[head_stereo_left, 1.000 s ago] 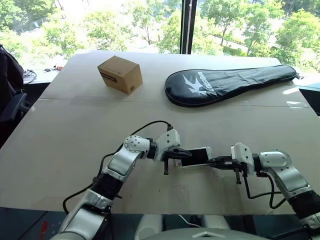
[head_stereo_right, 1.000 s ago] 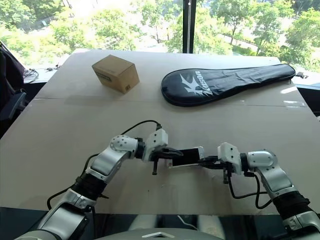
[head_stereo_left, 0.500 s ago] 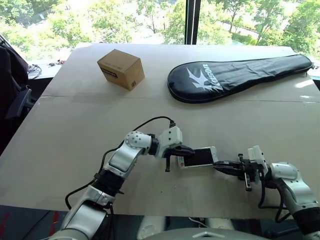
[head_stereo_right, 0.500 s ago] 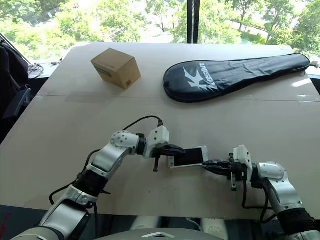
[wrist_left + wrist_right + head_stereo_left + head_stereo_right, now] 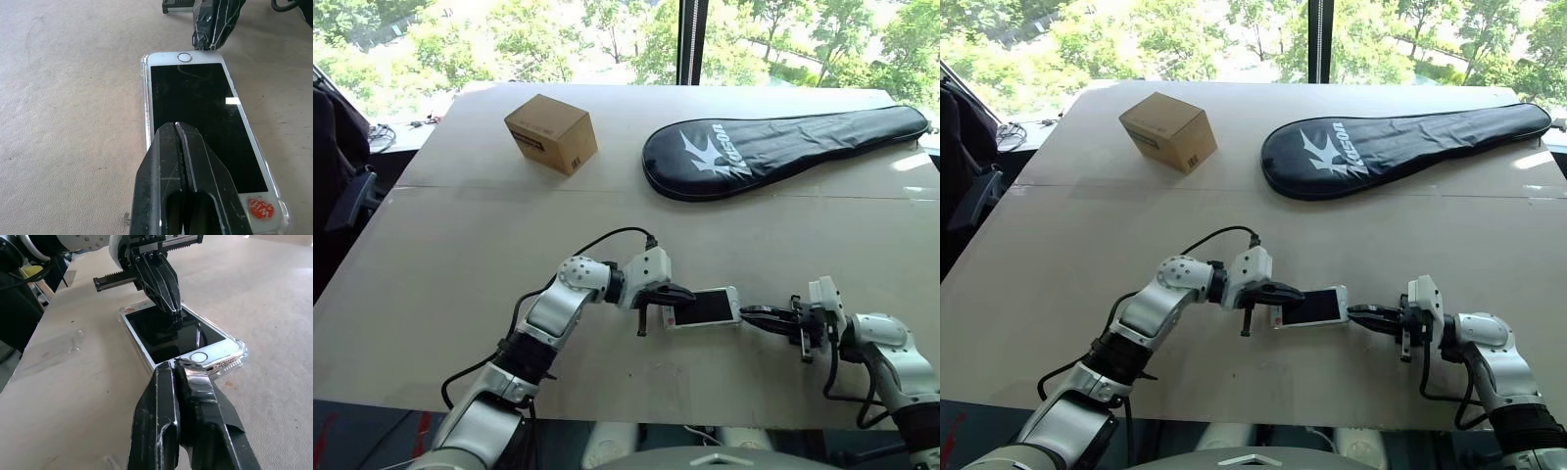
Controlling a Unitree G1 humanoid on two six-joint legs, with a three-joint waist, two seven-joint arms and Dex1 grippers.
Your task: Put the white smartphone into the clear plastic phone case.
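Observation:
The white smartphone (image 5: 705, 307) lies screen-up on the table near its front edge, inside the clear plastic phone case (image 5: 145, 108), whose rim shows around it. My left gripper (image 5: 677, 295) is shut, and its tips rest on the black screen at the phone's left end. My right gripper (image 5: 749, 313) is also shut and points left, with its tips at the home-button end (image 5: 200, 356) of the phone. The case's corner (image 5: 239, 355) sticks out beside those tips.
A brown cardboard box (image 5: 551, 134) stands at the back left and a long black racket cover (image 5: 783, 149) lies at the back right. A black cable (image 5: 597, 240) loops over my left arm. A dark chair (image 5: 342, 186) sits off the table's left edge.
The camera view has shifted. My right gripper has drawn back a little to the right and rolled, its tips still at the phone's end. The left gripper and the phone have stayed put.

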